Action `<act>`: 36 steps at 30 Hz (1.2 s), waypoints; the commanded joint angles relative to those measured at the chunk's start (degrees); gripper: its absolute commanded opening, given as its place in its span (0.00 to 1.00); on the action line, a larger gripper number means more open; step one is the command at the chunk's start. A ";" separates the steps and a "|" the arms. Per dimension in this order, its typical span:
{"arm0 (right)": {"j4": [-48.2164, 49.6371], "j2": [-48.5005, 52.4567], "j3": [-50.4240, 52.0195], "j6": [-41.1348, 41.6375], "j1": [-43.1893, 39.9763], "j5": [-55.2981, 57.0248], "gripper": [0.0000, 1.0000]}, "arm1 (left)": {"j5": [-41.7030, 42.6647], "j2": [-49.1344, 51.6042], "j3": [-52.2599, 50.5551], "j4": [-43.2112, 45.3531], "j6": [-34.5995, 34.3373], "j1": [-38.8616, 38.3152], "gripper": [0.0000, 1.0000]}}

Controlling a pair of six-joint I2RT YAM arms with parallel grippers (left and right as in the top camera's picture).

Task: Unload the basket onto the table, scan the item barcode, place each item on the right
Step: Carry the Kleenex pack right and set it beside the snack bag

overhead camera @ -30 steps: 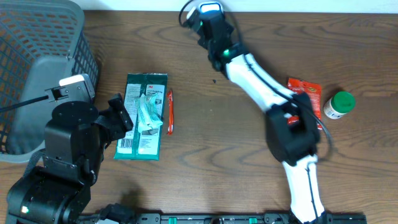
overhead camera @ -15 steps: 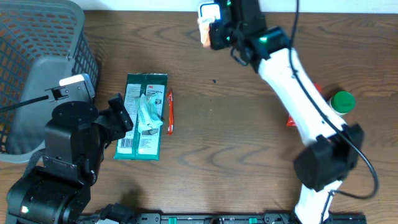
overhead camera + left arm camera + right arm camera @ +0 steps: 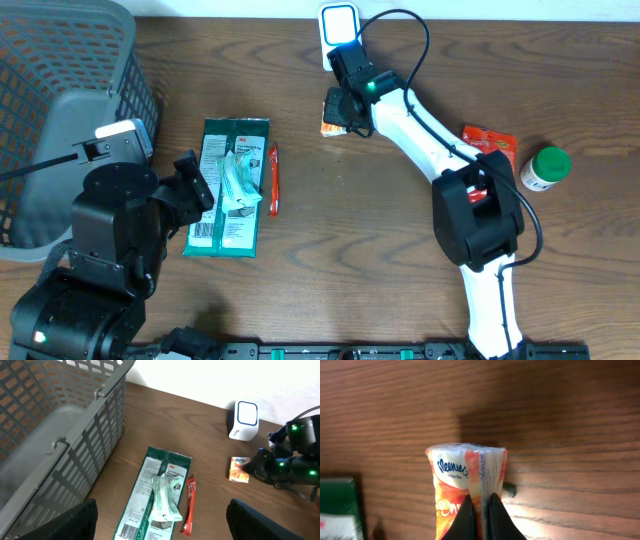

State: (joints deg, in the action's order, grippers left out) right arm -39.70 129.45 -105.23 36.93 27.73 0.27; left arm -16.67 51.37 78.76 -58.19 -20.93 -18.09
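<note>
The Kleenex tissue pack [image 3: 460,475] is clamped by the right gripper [image 3: 480,510]; its jaws are pressed together on the lower end of the pack. In the right wrist view the long axis of the pack runs from the jaws straight away, and the end with the blue Kleenex logo points off from the gripper. In the left wrist view this logo end looks toward the white barcode scanner [image 3: 244,420], which stands near it at the far edge of the table [image 3: 380,240], against the white wall [image 3: 210,375]. The pack is low over the wood, perhaps touching it; I cannot tell this surely, because the arm hides most of it from above.

The table is dark brown wood with a visible grain. The left gripper [image 3: 161,510] hovers with its jaws wide apart and nothing between them, above a green 3M package [image 3: 232,187]. A red stick [image 3: 272,178] lies just beside the right edge of that package. A grey plastic basket [image 3: 60,60] fills the far left corner. On the right side, an orange pouch [image 3: 492,145] and a green-capped bottle [image 3: 546,168] lie near each other, well apart from the pack. Between the green package and the right arm, bare wood is open down to the near edge.
</note>
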 commanded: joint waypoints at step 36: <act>-39.87 0.98 -1.22 -17.40 -13.14 22.36 0.01 | -0.59 -0.13 0.22 -0.09 0.55 0.17 0.82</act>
State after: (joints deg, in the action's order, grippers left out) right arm -79.33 131.83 -106.00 25.32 15.86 22.55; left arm -16.67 51.37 78.76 -58.22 -20.93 -18.09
